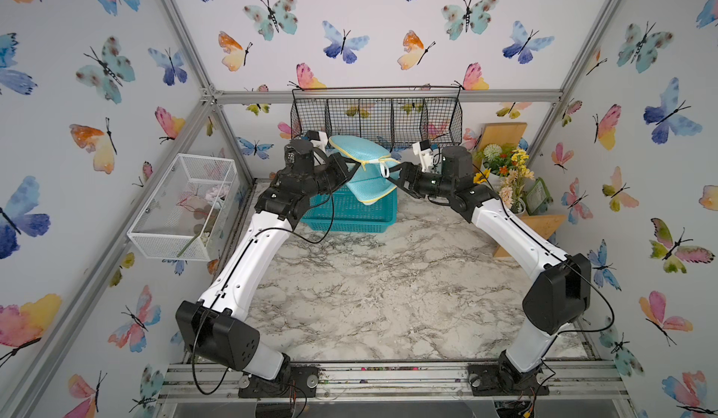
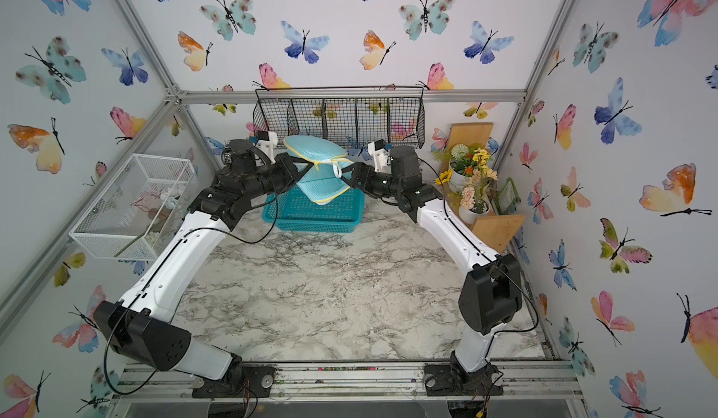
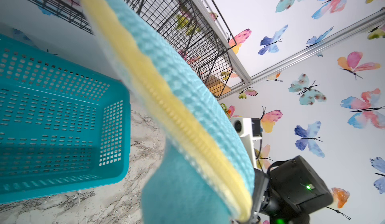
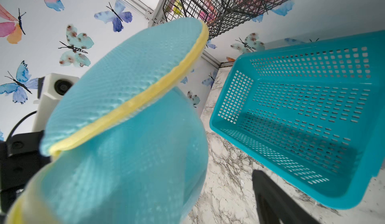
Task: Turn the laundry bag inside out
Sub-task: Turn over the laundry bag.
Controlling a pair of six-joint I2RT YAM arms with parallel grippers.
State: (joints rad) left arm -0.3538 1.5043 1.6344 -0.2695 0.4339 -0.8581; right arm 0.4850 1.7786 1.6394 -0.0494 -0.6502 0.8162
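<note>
One marble bench [image 1: 388, 287]. Two arms, left arm [image 1: 248, 264] and right arm [image 1: 516, 233]. Two wire baskets on the walls: black wire basket [image 1: 377, 120] at the back, white wire basket [image 1: 182, 210] on the left. One teal basket [image 1: 349, 214], rigid, nothing in it, at the back of the bench. One bag [image 1: 359, 148], held in the air above the teal basket and between the grippers, pinched at its middle into two lobes, one raised, one hanging. Judged light, soft, springy mesh, not fragile, likely to pop back when freed; best taken at the yellow piping [image 3: 166, 100], where it looks firmer. Two grippers: left gripper [image 1: 351, 165] closed on the bag's pinched middle; right gripper [image 1: 394, 177] with jaws apart, just beside the ribbon [image 1: 384, 171], clamping nothing that shows. One ribbon, white.
</note>
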